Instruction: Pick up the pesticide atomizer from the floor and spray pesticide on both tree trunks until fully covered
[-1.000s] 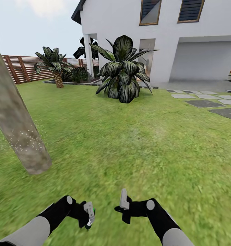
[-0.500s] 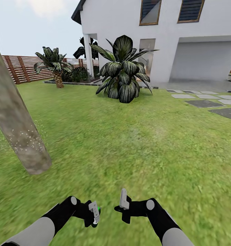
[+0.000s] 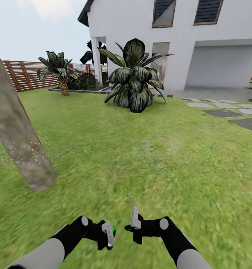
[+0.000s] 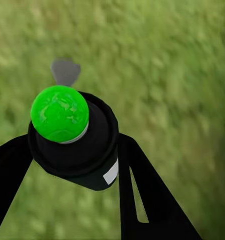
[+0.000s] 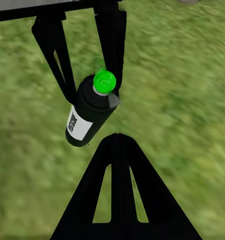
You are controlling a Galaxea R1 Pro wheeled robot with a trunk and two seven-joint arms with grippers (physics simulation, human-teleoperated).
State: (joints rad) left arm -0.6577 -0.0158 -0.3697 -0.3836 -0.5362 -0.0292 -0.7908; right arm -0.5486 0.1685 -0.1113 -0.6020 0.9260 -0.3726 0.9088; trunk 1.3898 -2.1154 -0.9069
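Observation:
The pesticide atomizer [image 3: 110, 233], a small black bottle with a white label, has a bright green top rather than a red one. My left gripper [image 3: 108, 234] is shut on it, low over the grass. In the left wrist view the bottle [image 4: 75, 145] sits between the black fingers [image 4: 137, 185]. The right wrist view shows the held atomizer [image 5: 90, 112] just ahead. My right gripper [image 3: 135, 221] is shut and holds nothing, close beside the left one. One leaning tree trunk [image 3: 21, 145] stands at the left, its lower part dotted with white pesticide speckles [image 3: 30, 151].
Green lawn [image 3: 159, 157] spreads ahead. A large dark-leafed shrub [image 3: 135, 80] stands mid-distance before the white house [image 3: 185, 41]. A small palm [image 3: 60, 73] and the slat fence [image 3: 25, 74] are far left. Grey stepping stones [image 3: 224, 112] lie at the right.
My left gripper has carried the atomizer to the right, closer to the right gripper. The right arm and the camera have stayed still.

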